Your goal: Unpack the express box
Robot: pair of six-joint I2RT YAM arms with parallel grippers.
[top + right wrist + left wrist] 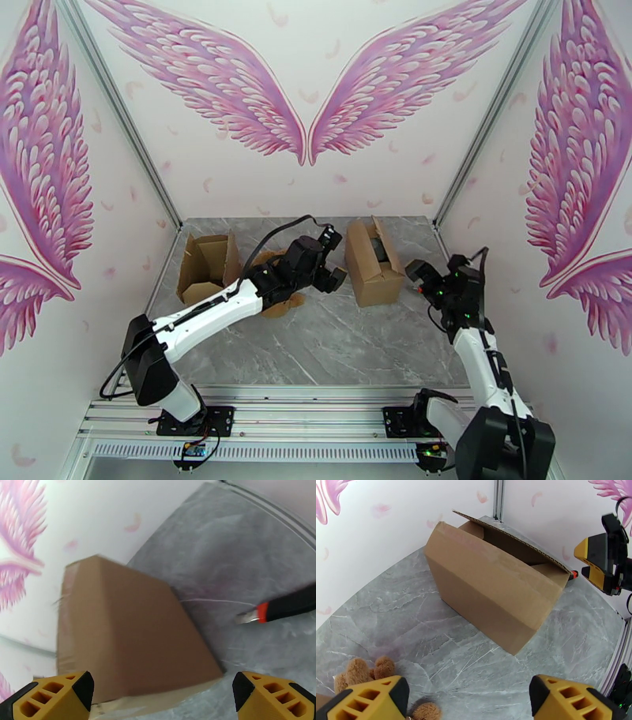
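Top external view: the express box (375, 272) stands on the gray marble table (340, 347) at about 2 o'clock from the table's middle. One top flap is lifted, and something dark inside is too small to identify. A second open cardboard box (207, 268) sits at 10 o'clock, well apart. The left gripper (336, 278) hovers just beside the express box at its 9 o'clock, fingers spread wide with nothing between them. A brown plush toy (283, 304) lies under that arm. The right gripper (416, 276) is at the box's 3 o'clock, also spread and empty. In the right wrist view, a utility knife (276, 608) lies flat on the table at 3 o'clock of the box, blade toward it, not touching.
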